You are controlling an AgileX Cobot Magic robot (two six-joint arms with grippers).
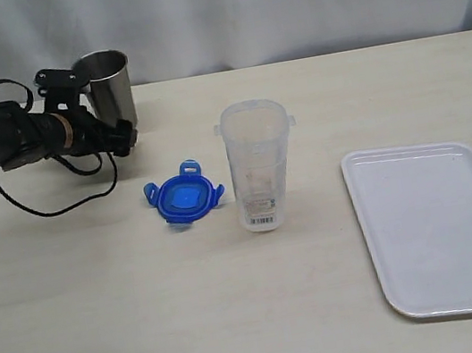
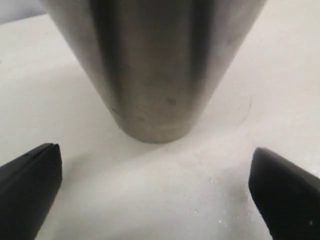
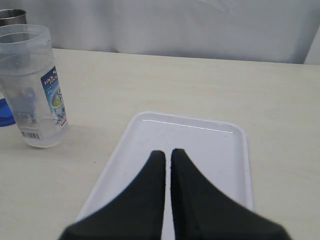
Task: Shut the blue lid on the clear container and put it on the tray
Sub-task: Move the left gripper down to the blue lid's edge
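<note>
Pale desk (image 1: 102,298) before a white curtain is occupied by the clear container (image 1: 259,165), stood upright with its mouth uncovered and its long axis vertical. The blue lid (image 1: 184,195) is laid flat just beside the container on the side away from the tray (image 1: 454,285), which is set well apart on the container's other side. The left end effector (image 1: 125,139), fingers spread wide and empty before a steel cup (image 1: 107,85) beyond the lid, is judged nearer the lid. The right end effector (image 3: 167,155) is held over the tray, fingers pressed together on nothing.
</note>
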